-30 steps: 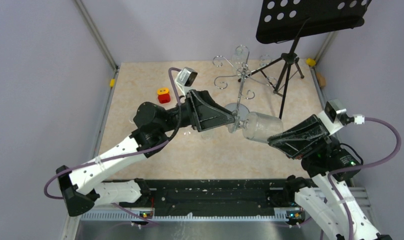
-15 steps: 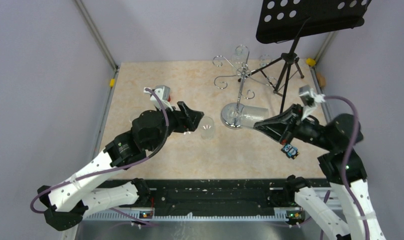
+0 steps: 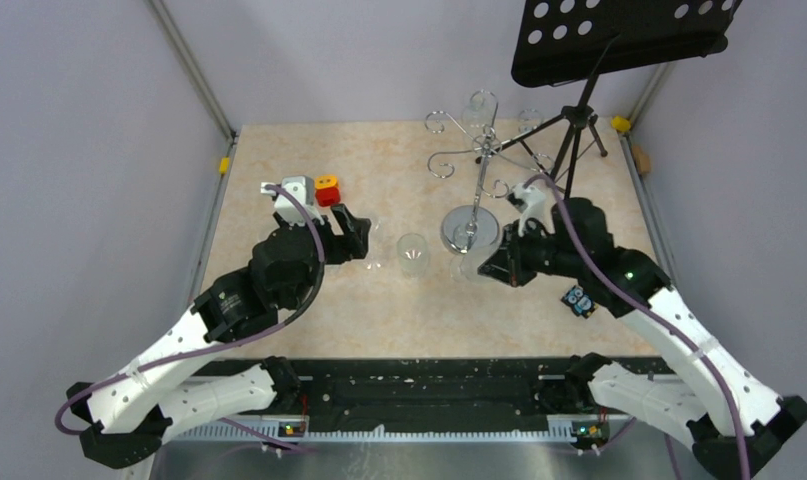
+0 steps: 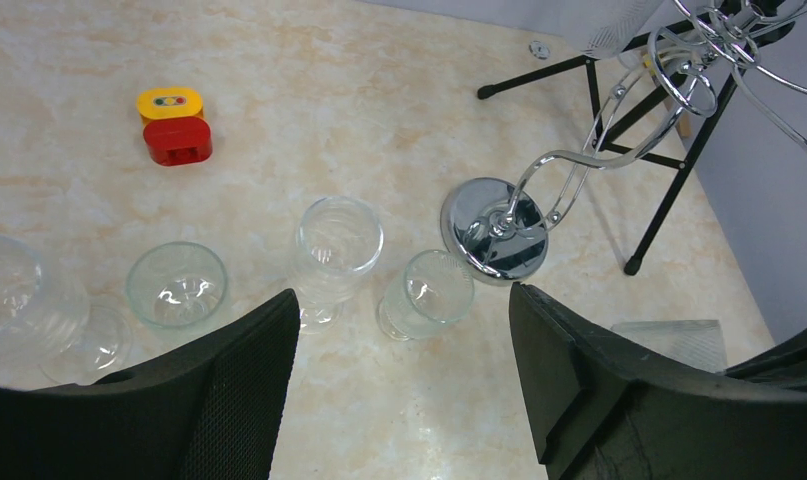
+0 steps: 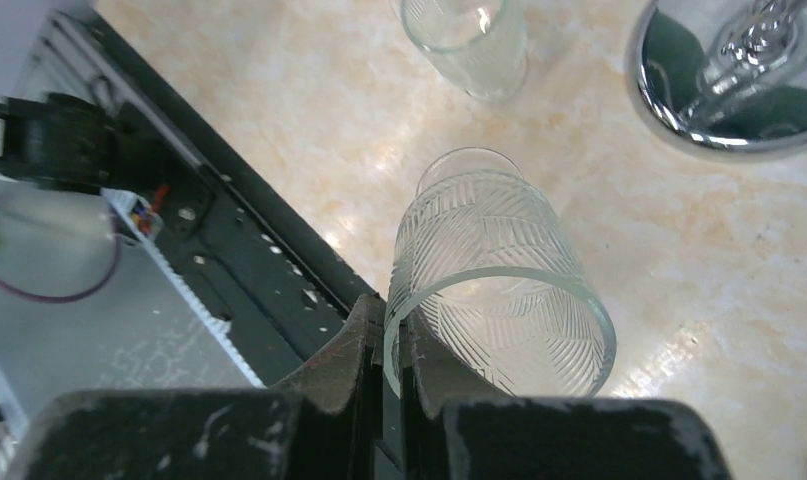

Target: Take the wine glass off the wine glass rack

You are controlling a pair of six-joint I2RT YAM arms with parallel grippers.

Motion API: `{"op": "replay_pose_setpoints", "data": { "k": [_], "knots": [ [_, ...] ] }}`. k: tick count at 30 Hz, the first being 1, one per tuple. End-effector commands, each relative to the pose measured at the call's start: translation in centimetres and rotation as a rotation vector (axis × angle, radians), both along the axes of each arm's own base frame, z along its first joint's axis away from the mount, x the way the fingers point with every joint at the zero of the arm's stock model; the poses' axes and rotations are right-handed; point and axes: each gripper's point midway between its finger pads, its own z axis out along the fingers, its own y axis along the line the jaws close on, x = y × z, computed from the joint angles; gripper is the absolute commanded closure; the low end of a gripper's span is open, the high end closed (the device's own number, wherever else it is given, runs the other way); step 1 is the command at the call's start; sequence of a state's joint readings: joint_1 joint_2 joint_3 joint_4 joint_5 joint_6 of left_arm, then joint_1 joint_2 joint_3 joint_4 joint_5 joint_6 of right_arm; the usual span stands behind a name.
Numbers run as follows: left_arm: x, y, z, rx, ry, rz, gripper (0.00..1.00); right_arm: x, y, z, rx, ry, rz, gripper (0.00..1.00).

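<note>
The wine glass (image 5: 499, 290) is off the wine glass rack (image 3: 457, 228). It hangs mouth-up, low over the tabletop (image 3: 309, 150), in the lower centre of my right wrist view. My right end effector (image 5: 391, 350) pinches its rim, one finger inside the bowl and one outside. I judge that grip is there to keep the glass upright for setting down. I cannot tell whether its foot touches the tabletop yet.

The rack's disc foot sits in the upper right of that view, apart from the glass, so I judge the curled arms are out of play. A second glass (image 5: 469, 35) stands near at the top edge, and I would watch it on release.

My left end effector (image 4: 404, 300) is spread and empty across the bottom of its view. It sits short of a third glass (image 4: 339, 245), leaving the right arm room.
</note>
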State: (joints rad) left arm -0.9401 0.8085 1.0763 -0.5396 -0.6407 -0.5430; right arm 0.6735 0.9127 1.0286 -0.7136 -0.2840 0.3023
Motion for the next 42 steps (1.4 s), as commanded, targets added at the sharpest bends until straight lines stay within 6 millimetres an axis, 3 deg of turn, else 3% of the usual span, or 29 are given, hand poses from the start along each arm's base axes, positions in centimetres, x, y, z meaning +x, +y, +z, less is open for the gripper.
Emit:
{"op": "replay_pose_setpoints", "data": {
  "k": [1, 9, 16, 27, 42],
  "knots": [
    [0.1, 1.3, 1.8, -0.008, -0.041, 0.044, 0.20, 3.2, 0.7, -0.2, -0.139, -0.113, -0.119, 1.00],
    [-0.1, 2.0, 2.2, -0.016, -0.054, 0.052, 0.20, 3.9, 4.1, -4.3, -0.354, -0.125, -0.083, 1.00],
    [-0.3, 2.4, 2.2, -0.024, -0.060, 0.057, 0.20, 3.6, 5.4, -6.3, -0.354, -0.139, -0.057, 1.00],
    [-0.3, 2.1, 2.0, -0.022, -0.055, 0.048, 0.20, 4.0, 5.3, -10.1, -0.433, -0.142, -0.064, 1.00],
    [-0.4, 2.0, 2.1, -0.031, -0.055, 0.042, 0.20, 5.2, 5.1, -11.6, -0.486, -0.192, -0.077, 0.95]
  ]
}}
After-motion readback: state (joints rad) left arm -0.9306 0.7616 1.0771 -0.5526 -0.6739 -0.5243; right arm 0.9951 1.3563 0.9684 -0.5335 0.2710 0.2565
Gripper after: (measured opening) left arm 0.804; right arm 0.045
